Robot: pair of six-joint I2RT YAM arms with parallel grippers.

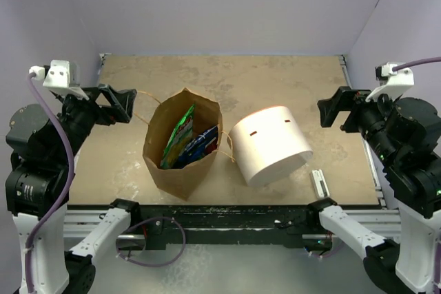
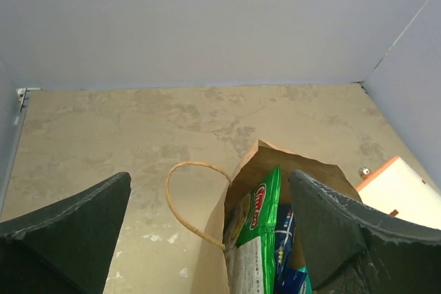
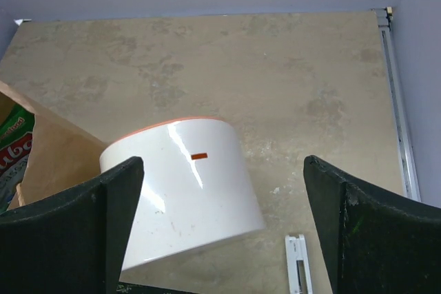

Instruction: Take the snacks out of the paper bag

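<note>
The brown paper bag [image 1: 171,163] stands open at the table's middle left, with thin twisted handles. Inside it stand the snacks: a green packet [image 1: 179,134] with a red "Chuba" label and a dark blue packet [image 1: 201,144]. They also show in the left wrist view, the green packet [image 2: 258,225] beside the blue one [image 2: 286,228] in the bag [image 2: 244,177]. My left gripper [image 1: 120,105] is open and empty, left of and above the bag. My right gripper [image 1: 334,109] is open and empty at the far right, away from the bag.
A white cylindrical container [image 1: 270,144] with an orange rim lies on its side just right of the bag; it also shows in the right wrist view [image 3: 182,184]. A small white flat piece [image 1: 320,182] lies near the table's front right edge. Grey walls enclose the table.
</note>
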